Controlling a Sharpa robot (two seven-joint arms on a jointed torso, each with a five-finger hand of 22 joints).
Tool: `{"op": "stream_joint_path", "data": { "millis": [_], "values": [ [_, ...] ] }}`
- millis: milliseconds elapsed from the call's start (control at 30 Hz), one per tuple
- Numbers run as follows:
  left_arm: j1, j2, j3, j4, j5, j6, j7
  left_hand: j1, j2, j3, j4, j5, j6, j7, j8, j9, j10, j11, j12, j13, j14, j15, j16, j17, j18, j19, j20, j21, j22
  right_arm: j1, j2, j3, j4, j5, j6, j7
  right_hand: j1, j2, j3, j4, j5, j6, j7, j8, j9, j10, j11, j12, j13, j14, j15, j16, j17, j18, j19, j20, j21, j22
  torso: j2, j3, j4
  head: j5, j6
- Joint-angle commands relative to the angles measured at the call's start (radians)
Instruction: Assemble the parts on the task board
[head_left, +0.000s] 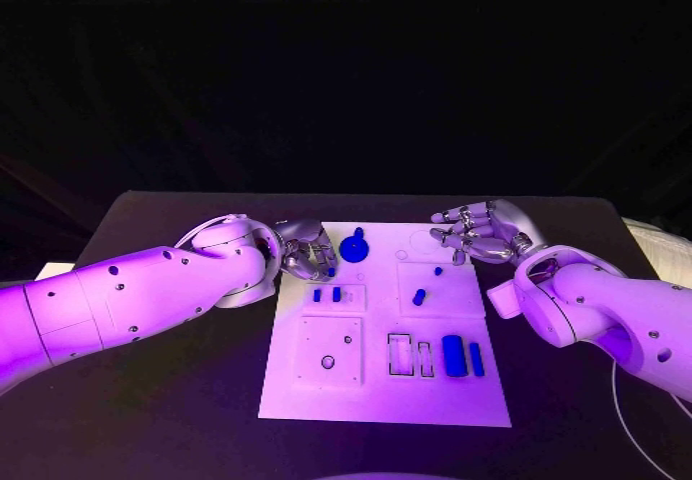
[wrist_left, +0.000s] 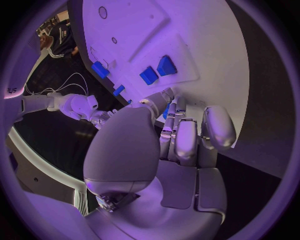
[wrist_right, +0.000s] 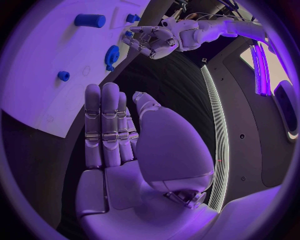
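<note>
Your blue gear-shaped part (head_left: 355, 244) sits near the task board's (head_left: 384, 400) far edge, just beside the curled fingertips (head_left: 320, 262) of your left hand (head_left: 304, 250), which grip a small blue part. At the board's far right corner your right hand (head_left: 476, 232) hovers, fingers (wrist_right: 103, 120) straight, pressed together, holding nothing.

No text, label or number can be read on anything on the task board.

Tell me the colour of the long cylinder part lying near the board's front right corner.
Blue. The cylinder shows best in the head view, lying on the white task board.
</note>
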Motion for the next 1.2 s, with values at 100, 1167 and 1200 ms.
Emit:
{"op": "stream_joint_path", "data": {
  "millis": [100, 1167, 1200],
  "values": [
    [0.0, -0.015, 0.001, 0.008, 0.011, 0.015, -0.012, -0.005, -0.01, 0.009, -0.001, 0.001, -0.036, -0.002, -0.005, -0.016, -0.016, 0.0, -0.015, -0.005, 0.019, 0.007, -0.004, -0.005, -0.012, -0.001, 0.007, -0.001, 0.001, -0.001, -0.004, 0.0, -0.012, -0.076, 0.064, -0.021, 0.027, -0.004, 0.032, -0.008, -0.008, -0.016, 0.018, -0.009, -0.003, -0.097, 0.018, -0.099, -0.072, 0.009, 0.016, -0.002, 0.008, 0.012, 0.015, 0.005, -0.003, 0.001, 0.0, -0.0008, 0.0007, -0.001, 0.0],
    [0.011, -0.173, -0.013, 0.073, 1.438, -0.168, 0.56, 0.011, 0.037, -0.014, -0.044, -0.004, 0.047, 0.014, 0.046, -0.04, 0.005, 0.009, 0.079, 0.015, -0.284, 0.022, -0.343, -0.535, 0.081, -0.317, 0.024, -0.543, -0.342, 0.003, 0.011, 0.005, -0.007, -1.04, 0.34, -0.368, -0.002, -0.066, 0.255, -0.097, -0.268, 0.135, -0.021, -0.008, -0.001, 0.048, 0.001, -0.421, -0.396, 0.103, -0.012, 0.466, 0.352, -0.052, 0.204, -0.016, 0.405, 0.474, 0.001, -0.0008, -0.0007, -0.033, 0.019],
    [0.011, -0.174, -0.013, 0.074, 1.44, -0.167, 0.56, 0.011, 0.037, -0.015, -0.044, -0.004, 0.047, 0.014, 0.046, -0.041, 0.004, 0.01, 0.08, 0.015, -0.284, 0.022, -0.343, -0.536, 0.081, -0.317, 0.024, -0.543, -0.342, 0.003, 0.014, 0.005, -0.007, -1.042, 0.341, -0.37, -0.002, -0.066, 0.256, -0.097, -0.269, 0.135, -0.021, -0.009, -0.001, 0.047, 0.001, -0.421, -0.397, 0.103, -0.011, 0.466, 0.351, -0.052, 0.204, -0.016, 0.405, 0.474, 0.001, -0.0008, -0.0007, -0.033, 0.019]
  ]
}}
